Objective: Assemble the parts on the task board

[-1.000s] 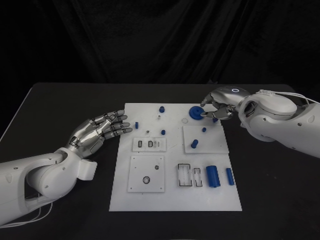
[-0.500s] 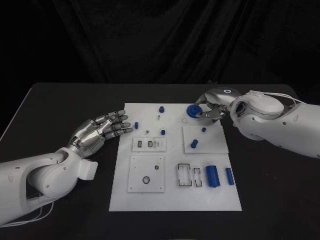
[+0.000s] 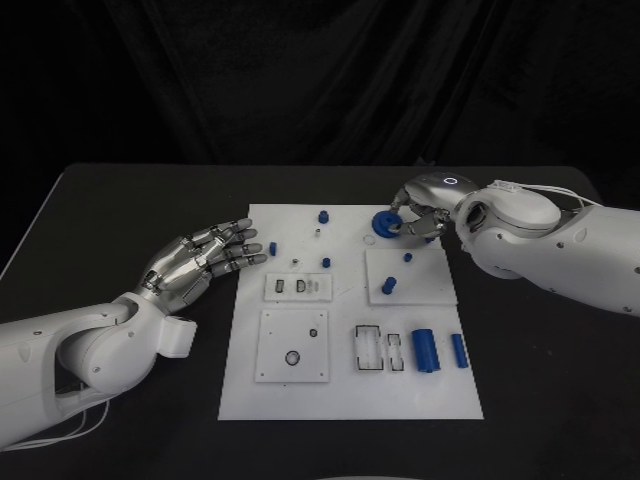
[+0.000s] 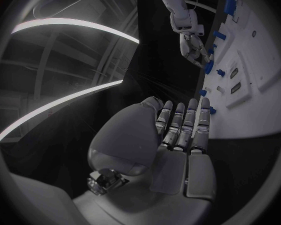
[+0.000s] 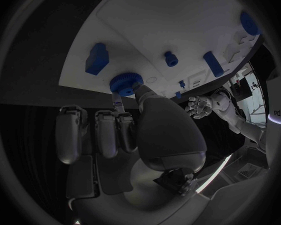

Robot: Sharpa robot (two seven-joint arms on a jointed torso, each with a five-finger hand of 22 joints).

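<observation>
The white task board lies in the middle of the black table. My right hand hovers over the board's far right corner and pinches a blue gear between thumb and a finger. The right wrist view shows the gear at the fingertips, just above the board. My left hand hangs beside the board's left edge, empty, with fingers apart. In the left wrist view its fingers lie straight, and the right hand is far off.
Small blue pegs stand on the far half of the board. Two blue cylinders lie near its right edge, beside rectangular slots. A raised plate with a round hole sits at the near left.
My right hand with the gear has shifted slightly left over the board's far right corner, and its arm has swung in. The left hand has not moved.
</observation>
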